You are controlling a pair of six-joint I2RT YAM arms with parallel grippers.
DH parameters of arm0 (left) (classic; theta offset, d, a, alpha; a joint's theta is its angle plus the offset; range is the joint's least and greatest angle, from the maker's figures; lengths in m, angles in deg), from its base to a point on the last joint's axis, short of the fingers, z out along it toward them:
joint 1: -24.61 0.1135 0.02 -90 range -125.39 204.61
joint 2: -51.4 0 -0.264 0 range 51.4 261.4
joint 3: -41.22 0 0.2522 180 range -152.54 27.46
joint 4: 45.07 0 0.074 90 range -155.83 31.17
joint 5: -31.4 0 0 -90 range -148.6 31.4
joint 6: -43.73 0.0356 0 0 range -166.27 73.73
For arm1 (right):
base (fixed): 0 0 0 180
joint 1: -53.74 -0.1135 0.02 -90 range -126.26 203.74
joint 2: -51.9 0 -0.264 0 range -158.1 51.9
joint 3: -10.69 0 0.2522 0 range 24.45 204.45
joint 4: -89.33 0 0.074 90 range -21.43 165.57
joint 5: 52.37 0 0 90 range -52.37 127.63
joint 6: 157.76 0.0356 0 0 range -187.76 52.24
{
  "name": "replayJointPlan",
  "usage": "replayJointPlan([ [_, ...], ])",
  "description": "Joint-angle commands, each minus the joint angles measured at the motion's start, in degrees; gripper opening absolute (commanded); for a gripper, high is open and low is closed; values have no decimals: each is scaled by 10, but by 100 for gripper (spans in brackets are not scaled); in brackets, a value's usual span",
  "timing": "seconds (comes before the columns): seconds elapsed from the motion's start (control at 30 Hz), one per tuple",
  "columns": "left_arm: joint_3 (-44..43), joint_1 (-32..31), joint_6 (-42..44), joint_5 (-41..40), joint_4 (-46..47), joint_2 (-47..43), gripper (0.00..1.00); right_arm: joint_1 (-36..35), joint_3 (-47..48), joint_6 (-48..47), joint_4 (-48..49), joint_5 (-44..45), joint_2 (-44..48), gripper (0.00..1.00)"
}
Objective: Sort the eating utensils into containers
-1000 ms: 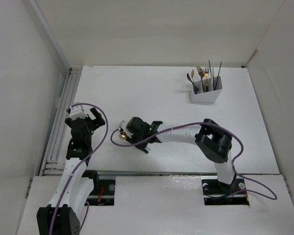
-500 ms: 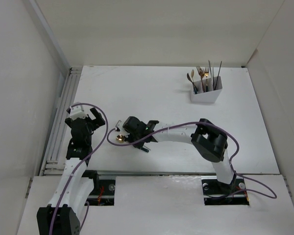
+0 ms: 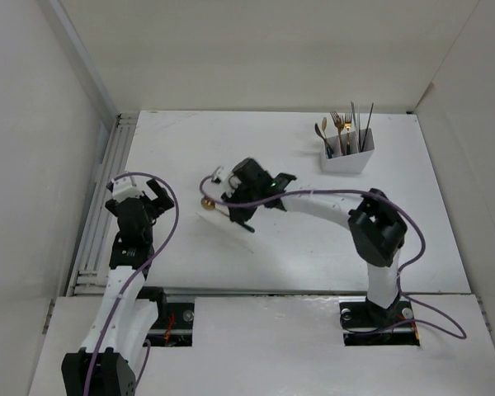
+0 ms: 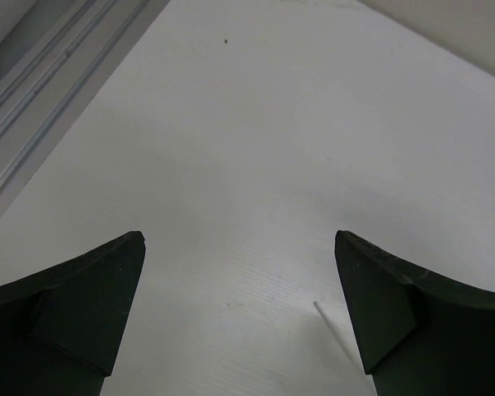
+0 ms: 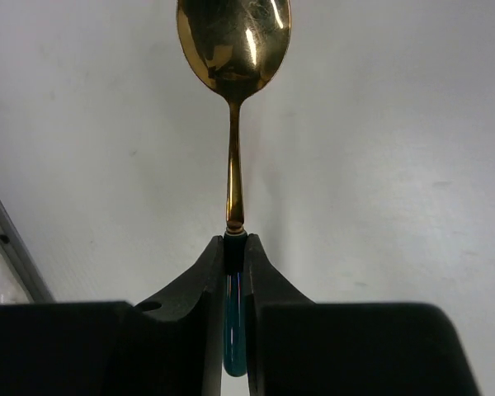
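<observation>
R gripper [image 5: 235, 245]: clenched on slim gold-bowled spoon w/ teal-green handle [image 5: 233, 49]. Fingers pinch handle just below gold neck; bowl sticks straight out past tips. Top view: spoon at mid-left of white table [image 3: 313, 239], well apart from small white rectangular plastic bin [image 3: 346, 161] at far right. Bin holds upright gold-headed utensils + thin dark chopsticks [image 3: 344, 132]. L gripper [image 4: 238, 247]: spread wide, grasping nothing, over table near grey metal rail [image 4: 33, 107].
</observation>
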State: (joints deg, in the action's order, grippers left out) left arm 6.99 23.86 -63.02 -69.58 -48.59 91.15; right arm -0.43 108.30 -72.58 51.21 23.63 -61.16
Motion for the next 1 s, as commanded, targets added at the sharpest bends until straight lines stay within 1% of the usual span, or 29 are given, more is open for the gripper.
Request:
replayJointPlan([
  [0.0, -69, 6, -35, -16, 5, -23, 99, 88, 19, 11, 81, -72, 77, 0],
  [0.07, -84, 6, -41, 0, 13, -28, 99, 114, 19, 1, 88, -79, 85, 0],
  [0.1, -90, 6, -31, 25, 21, -28, 99, 140, 26, -6, 96, -79, 85, 0],
  [0.17, -90, 6, -15, 46, 37, -28, 99, 170, 32, -6, 109, -86, 91, 0],
  [0.2, -84, 6, -15, 46, 37, -28, 99, 186, 32, -6, 127, -86, 98, 0],
  [0.23, -84, 12, -15, 39, 37, -28, 99, 225, 32, -6, 140, -86, 103, 0],
  [0.3, -90, 17, -15, 39, 12, -16, 99, 266, 18, -6, 170, -68, 122, 0],
  [0.33, -90, 23, -15, 46, 12, -16, 99, 305, 8, -13, 213, -44, 130, 0],
  [0.37, -90, 23, -10, 52, 6, -16, 99, 322, -24, -22, 244, -25, 139, 0],
  [0.4, -90, 29, -10, 57, 6, -16, 99, 352, -62, -35, 312, 8, 154, 0],
  [0.43, -90, 29, -10, 57, 6, -16, 99, 352, -62, -41, 345, 8, 154, 0],
  [0.47, -90, 29, -10, 57, 6, -11, 99, 378, -86, -41, 372, 25, 159, 0],
  [0.57, -90, 35, -5, 70, 17, -5, 99, 424, -91, -53, 421, 34, 144, 0],
  [0.6, -90, 40, -5, 70, 17, 2, 99, 432, -100, -53, 436, 41, 144, 0],
  [0.63, -90, 45, -5, 79, 25, 9, 99, 438, -112, -75, 456, 41, 144, 0],
  [0.67, -90, 45, -5, 84, 33, 9, 99, 449, -145, -82, 514, 41, 144, 0],
  [0.73, -90, 51, -5, 91, 39, 23, 99, 460, -163, -87, 554, 41, 138, 0],
  [0.83, -90, 57, -5, 103, 55, 39, 99, 474, -164, -95, 568, 16, 119, 0],
  [0.97, -90, 62, -5, 108, 67, 53, 99, 487, -149, -95, 578, 10, 87, 0],
])
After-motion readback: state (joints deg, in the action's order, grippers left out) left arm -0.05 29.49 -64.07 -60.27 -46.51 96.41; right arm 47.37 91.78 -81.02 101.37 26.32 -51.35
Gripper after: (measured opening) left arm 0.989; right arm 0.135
